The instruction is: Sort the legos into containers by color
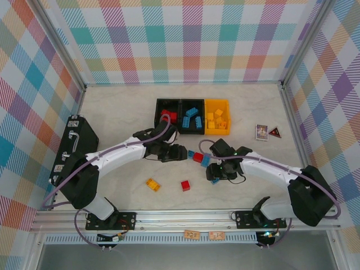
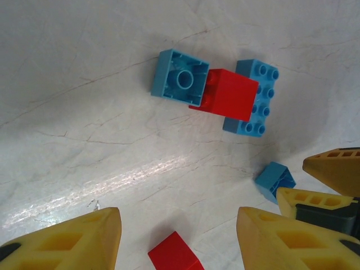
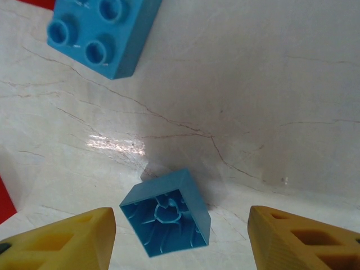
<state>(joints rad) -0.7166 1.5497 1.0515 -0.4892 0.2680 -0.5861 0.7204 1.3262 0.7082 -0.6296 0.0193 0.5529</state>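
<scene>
Near the middle of the tabletop, the right gripper is poised open around a small blue lego. Nothing is gripped, and both fingers stand clear of it. The brick is tipped with its hollow side toward the wrist camera and sits skewed to the jaw line.

The wrist should be rotated until two flat faces are squared to the pads, then lowered and closed. A corner grip is to be avoided, since the brick would likely be squirted out.

The left gripper is likewise open and empty, with a red lego low between its fingers. That brick is cut by the frame edge, so contact is probably nil but can't be confirmed.

Both grippers are crowded beside the red-and-blue cluster. One arm should be moved at a time so the cluster isn't knocked.

Blue is to be dropped in the middle black container, toward the far edge, where blue legos are seen. Red goes in the left black container.
</scene>
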